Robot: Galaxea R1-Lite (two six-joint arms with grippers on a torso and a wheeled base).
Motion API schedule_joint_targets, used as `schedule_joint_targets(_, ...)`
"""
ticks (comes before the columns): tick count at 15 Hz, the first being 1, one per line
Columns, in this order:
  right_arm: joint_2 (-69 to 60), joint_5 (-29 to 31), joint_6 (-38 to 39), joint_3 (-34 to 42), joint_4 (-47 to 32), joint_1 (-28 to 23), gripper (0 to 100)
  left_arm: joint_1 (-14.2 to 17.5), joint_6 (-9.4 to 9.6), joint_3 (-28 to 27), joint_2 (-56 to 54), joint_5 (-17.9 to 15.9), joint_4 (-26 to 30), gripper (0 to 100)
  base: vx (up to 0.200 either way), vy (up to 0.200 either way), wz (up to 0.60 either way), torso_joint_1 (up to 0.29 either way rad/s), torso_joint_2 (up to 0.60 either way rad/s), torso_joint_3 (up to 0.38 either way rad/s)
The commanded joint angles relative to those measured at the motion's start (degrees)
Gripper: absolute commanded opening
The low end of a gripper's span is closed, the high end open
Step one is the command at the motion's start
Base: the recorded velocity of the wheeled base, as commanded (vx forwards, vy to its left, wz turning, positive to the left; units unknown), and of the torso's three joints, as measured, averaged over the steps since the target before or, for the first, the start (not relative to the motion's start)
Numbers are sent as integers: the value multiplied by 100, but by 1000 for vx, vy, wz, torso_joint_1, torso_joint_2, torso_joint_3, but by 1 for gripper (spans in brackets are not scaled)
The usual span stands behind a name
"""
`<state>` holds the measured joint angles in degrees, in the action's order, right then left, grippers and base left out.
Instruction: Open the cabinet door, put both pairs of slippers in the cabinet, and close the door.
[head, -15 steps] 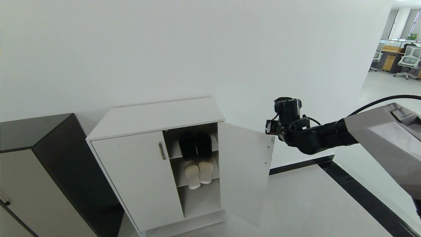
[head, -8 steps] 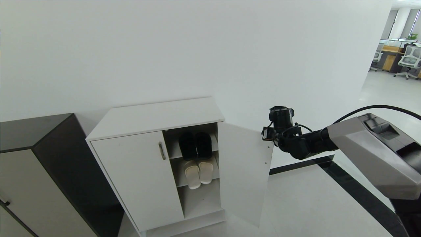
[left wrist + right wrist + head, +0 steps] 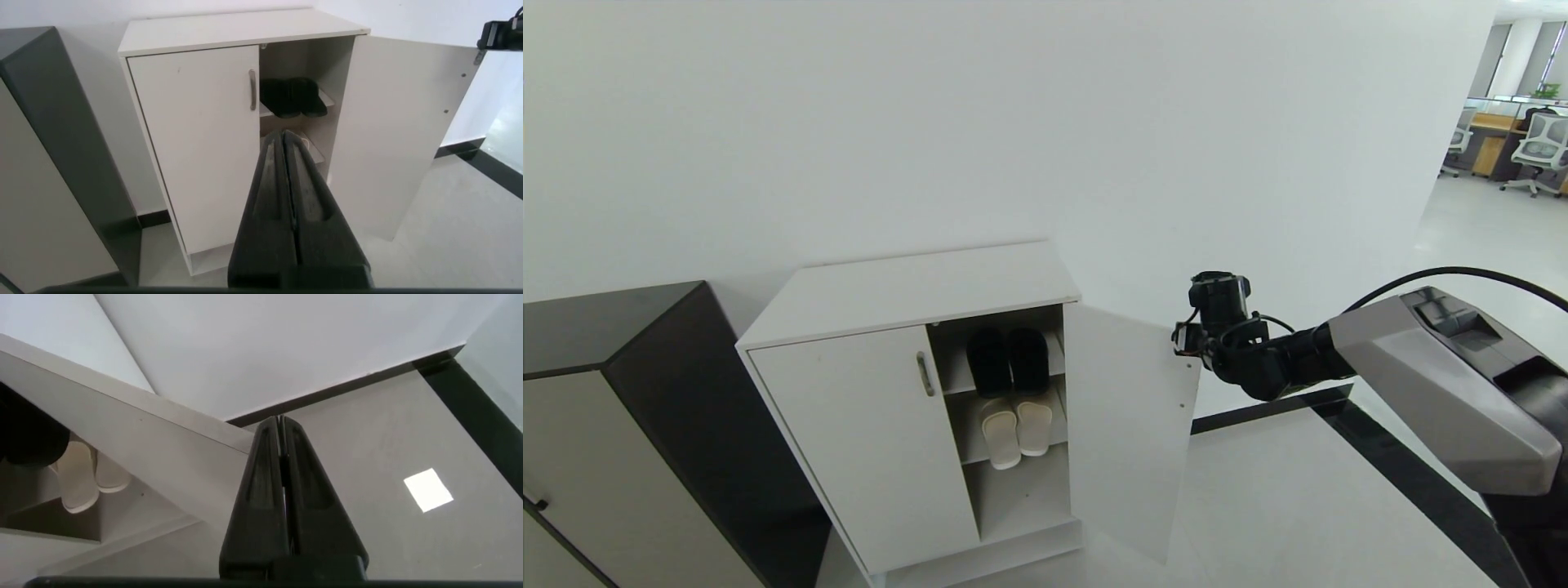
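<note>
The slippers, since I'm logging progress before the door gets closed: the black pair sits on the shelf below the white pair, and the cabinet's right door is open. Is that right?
Not quite. The black slippers sit on the shelf above the white slippers, not below them, as the head view shows. The cabinet's right door is indeed open.

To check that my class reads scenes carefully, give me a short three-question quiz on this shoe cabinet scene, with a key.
1. True or false: the white slippers sit above the black slippers.
2. Which door of the cabinet is the open door: A left, B right?
3. Fill in: the right gripper is by the open door's ___ corner.
Key: 1 false; 2 B; 3 top outer.
</note>
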<state>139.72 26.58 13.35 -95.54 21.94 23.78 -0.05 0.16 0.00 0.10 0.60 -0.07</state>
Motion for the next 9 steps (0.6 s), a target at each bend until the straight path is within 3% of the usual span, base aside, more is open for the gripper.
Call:
schedule_joint_targets(1,-190,6,10,290,-6,126,0,-4,2,0,-1,2,-1,0,0,0,0,0,0,0)
schedule_joint_targets(9,-1421,49,274,1934,170,1304,0,5,2,0,-1,2,-1,0,0,0,0,0,0,0)
